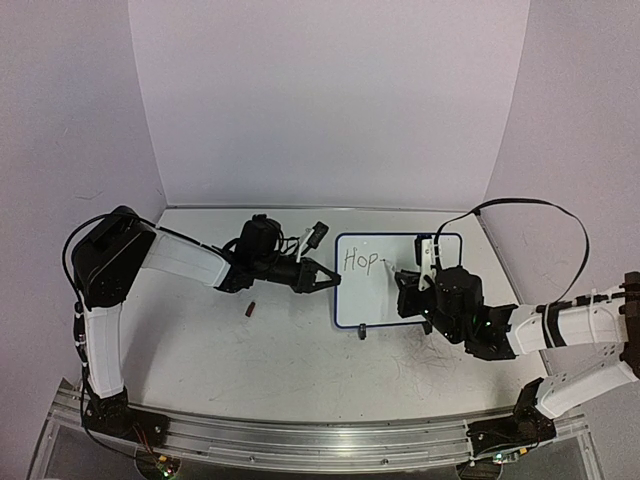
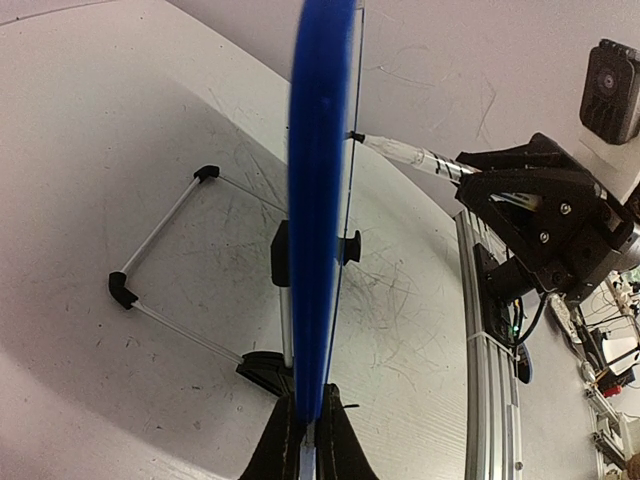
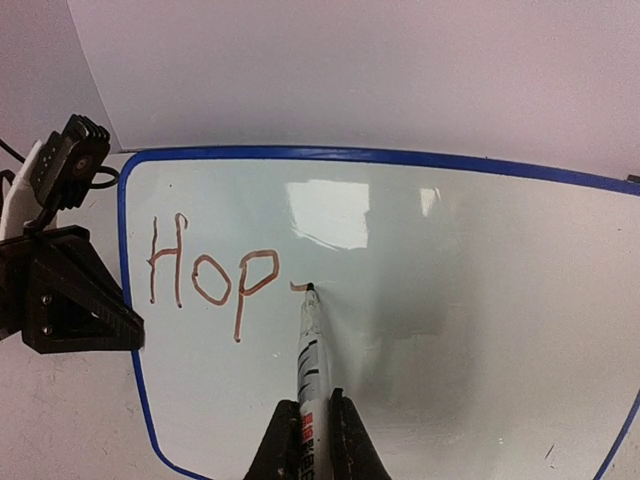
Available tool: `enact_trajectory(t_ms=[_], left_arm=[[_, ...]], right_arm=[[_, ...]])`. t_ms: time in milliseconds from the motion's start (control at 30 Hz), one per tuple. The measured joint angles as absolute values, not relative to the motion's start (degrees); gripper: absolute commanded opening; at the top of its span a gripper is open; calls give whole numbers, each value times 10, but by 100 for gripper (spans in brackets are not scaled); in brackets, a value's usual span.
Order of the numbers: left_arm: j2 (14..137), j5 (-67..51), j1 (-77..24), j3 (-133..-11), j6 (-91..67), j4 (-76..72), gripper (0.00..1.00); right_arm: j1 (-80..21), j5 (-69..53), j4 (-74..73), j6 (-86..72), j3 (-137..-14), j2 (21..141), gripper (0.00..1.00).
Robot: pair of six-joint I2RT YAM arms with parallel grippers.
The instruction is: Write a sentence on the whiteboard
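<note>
The whiteboard (image 1: 395, 295) stands upright mid-table on black clip feet, blue-framed. It also shows edge-on in the left wrist view (image 2: 320, 200) and face-on in the right wrist view (image 3: 450, 300). My left gripper (image 1: 328, 278) is shut on its left edge (image 2: 312, 425). My right gripper (image 1: 420, 285) is shut on a white marker (image 3: 311, 380) whose tip touches the board. The sentence (image 3: 215, 275) reads "Hop" in brownish strokes, with a short dash beside the tip. It shows small in the top view (image 1: 362, 261).
A small dark marker cap (image 1: 251, 309) lies on the table left of the board. The wire stand (image 2: 160, 280) spreads behind the board. An aluminium rail (image 1: 300, 435) runs along the near edge. Purple walls enclose the back and sides.
</note>
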State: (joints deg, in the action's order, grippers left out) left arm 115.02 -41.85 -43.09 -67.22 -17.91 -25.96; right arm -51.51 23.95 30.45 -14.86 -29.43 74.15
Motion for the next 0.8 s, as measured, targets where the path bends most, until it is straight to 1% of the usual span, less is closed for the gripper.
enact_trajectory(t_ms=[800], left_arm=[[1150, -417, -431, -672, -180, -257, 0]], right_arm=[[-514, 230, 334, -127, -313, 771, 0]])
